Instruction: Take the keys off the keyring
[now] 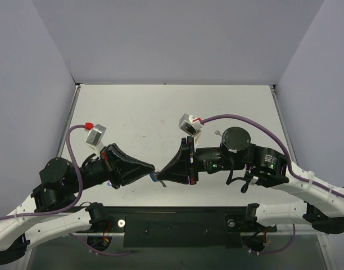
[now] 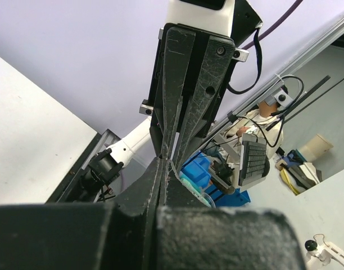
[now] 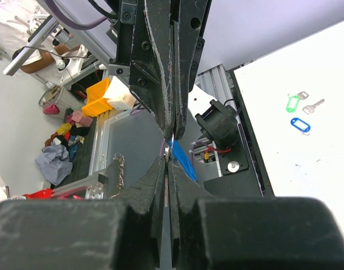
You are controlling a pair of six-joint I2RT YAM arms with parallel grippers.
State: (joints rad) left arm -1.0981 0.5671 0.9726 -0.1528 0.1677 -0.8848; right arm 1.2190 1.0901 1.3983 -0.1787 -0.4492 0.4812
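My left gripper [image 1: 152,169] and right gripper [image 1: 162,175] meet tip to tip above the table's near edge, and both are shut. Between the tips sits the blue-tagged key [image 1: 155,177]. In the right wrist view its blue tag [image 3: 181,161] hangs from the left gripper's fingertips [image 3: 173,126]. A thin silver strip, apparently the key [image 3: 172,147], is pinched edge-on in my right gripper [image 3: 170,160]. In the left wrist view my left gripper [image 2: 163,164] is shut against the right gripper's fingers [image 2: 186,84], and the metal between them is mostly hidden.
In the right wrist view, loose on the white table [image 3: 307,169], lie a green key [image 3: 293,103] tag, two bare silver keys [image 3: 313,106] and a blue key tag. Grey walls enclose the table on three sides. A dark rail runs along the near edge [image 1: 177,222].
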